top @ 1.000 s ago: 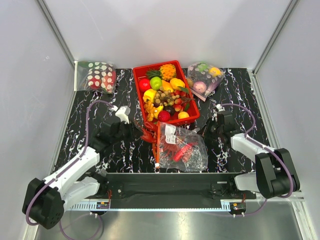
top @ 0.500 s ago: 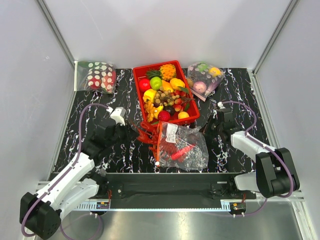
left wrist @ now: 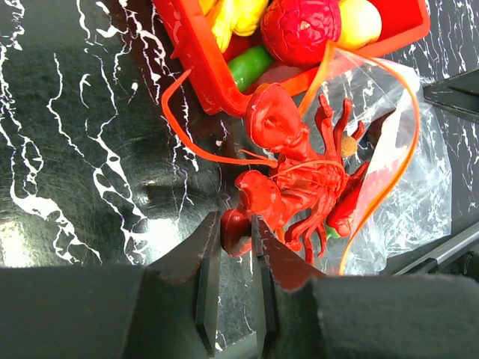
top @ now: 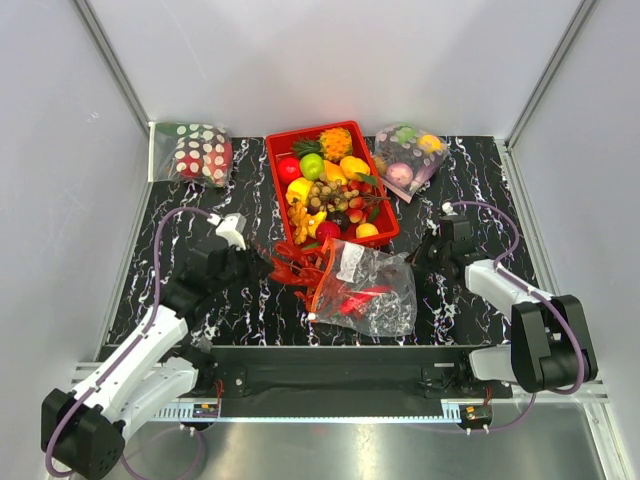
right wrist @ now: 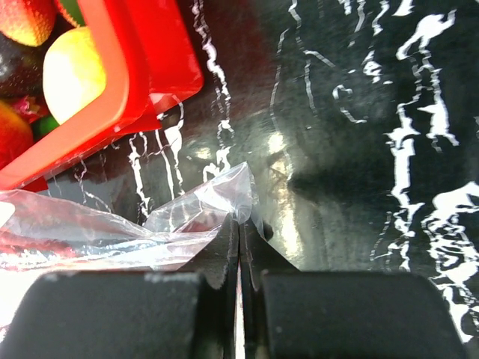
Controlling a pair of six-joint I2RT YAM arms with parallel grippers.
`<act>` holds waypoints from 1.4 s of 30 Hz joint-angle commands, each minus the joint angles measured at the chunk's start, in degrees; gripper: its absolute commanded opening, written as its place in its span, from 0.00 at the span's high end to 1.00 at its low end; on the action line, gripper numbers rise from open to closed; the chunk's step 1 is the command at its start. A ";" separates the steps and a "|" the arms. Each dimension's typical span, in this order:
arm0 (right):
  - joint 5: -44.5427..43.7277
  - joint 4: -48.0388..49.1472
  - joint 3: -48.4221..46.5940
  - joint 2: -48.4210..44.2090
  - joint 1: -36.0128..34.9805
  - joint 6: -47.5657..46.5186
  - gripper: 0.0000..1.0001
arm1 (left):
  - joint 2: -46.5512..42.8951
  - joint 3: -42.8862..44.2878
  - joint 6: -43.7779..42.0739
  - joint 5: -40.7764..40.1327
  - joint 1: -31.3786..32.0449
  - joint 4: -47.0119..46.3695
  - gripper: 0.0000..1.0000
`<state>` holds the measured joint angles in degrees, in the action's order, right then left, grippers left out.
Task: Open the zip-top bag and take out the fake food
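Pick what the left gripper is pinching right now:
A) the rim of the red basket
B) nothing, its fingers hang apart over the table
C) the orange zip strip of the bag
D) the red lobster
D: in the left wrist view, the left gripper has its fingers closed on one end of the red lobster, which lies at the mouth of the zip-top bag.

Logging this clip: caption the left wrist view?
Left gripper grips the red lobster at the open zip-top bag's mouth.
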<state>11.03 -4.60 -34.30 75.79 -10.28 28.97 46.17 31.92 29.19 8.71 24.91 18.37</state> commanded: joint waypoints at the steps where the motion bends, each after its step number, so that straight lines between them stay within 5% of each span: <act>1: -1.80 0.47 -2.26 0.32 1.58 -1.73 1.00 | -1.08 2.27 -0.98 -1.68 -0.82 -1.75 1.00; 42: 0.84 -0.59 0.99 -5.83 5.54 -1.81 1.00 | 17.71 18.61 -1.86 4.39 -7.06 -13.89 1.00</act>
<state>12.14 -5.98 -33.45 71.92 -5.45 27.27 62.72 46.76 27.94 14.90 18.83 10.72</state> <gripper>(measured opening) 0.010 0.187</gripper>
